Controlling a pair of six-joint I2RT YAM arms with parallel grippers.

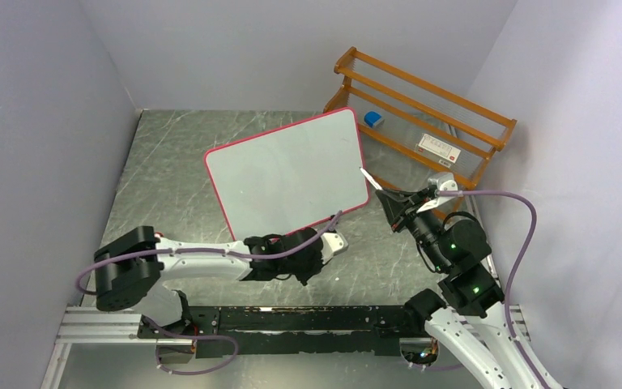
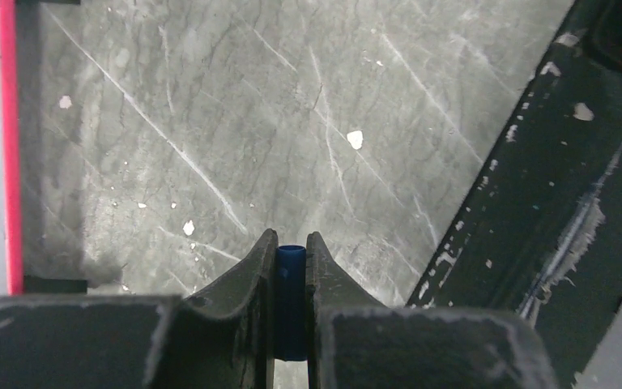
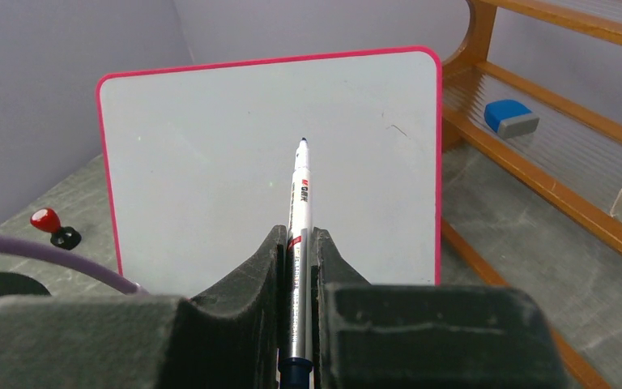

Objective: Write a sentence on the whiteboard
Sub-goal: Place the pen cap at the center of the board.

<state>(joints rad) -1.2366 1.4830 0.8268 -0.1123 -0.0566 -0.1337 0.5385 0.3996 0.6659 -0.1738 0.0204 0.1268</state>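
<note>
Blank whiteboard (image 1: 287, 174), pink-red rim, rounded corners, turned askew.

Your top external camera sits high above and behind the arms, looking down and forward: base rail (image 1: 291, 318) at 6 o'clock, whiteboard (image 1: 291, 174) at centre, wooden rack (image 1: 421, 105) at 2 o'clock. Your left wrist camera faces down, very near the marble tabletop (image 2: 251, 121), with the whiteboard's pink edge at 9 o'clock. Your right wrist camera looks forward along the marker (image 3: 300, 203), near the same whiteboard, with the rack at 3 o'clock. All three views share the whiteboard.
</note>
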